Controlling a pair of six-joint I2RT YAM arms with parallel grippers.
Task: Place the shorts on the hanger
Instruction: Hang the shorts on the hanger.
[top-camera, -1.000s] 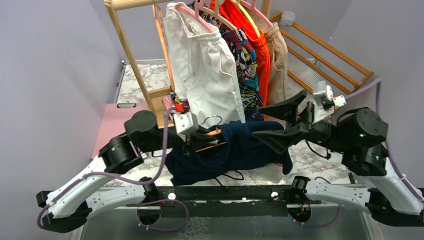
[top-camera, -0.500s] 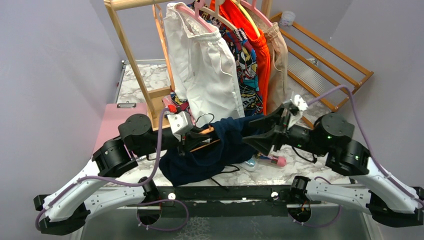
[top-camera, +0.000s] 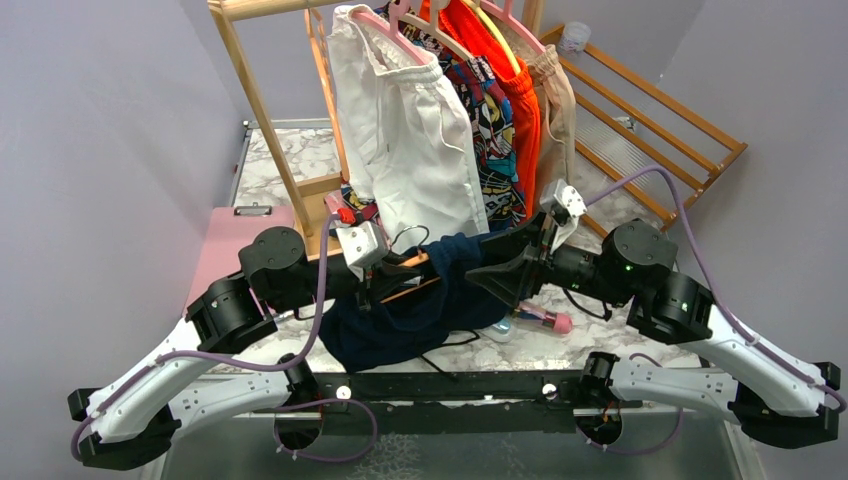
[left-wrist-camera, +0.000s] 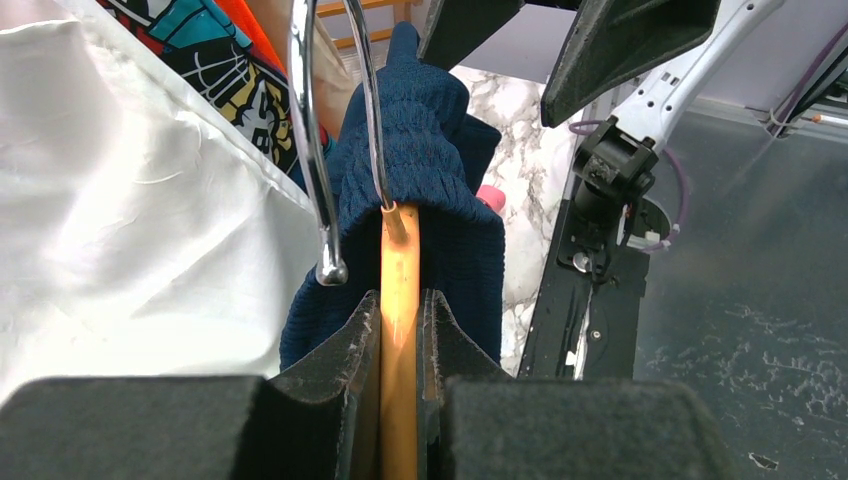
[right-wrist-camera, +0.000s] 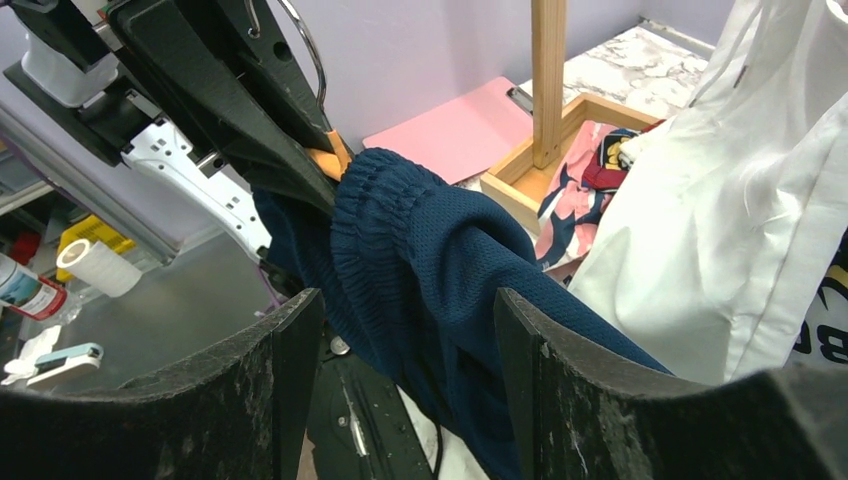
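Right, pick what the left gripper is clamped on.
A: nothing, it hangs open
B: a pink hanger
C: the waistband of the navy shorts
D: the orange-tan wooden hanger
D: in the left wrist view the left gripper has its two pads pressed against either side of the hanger, while the shorts are draped over the wood farther along, beyond the fingertips.
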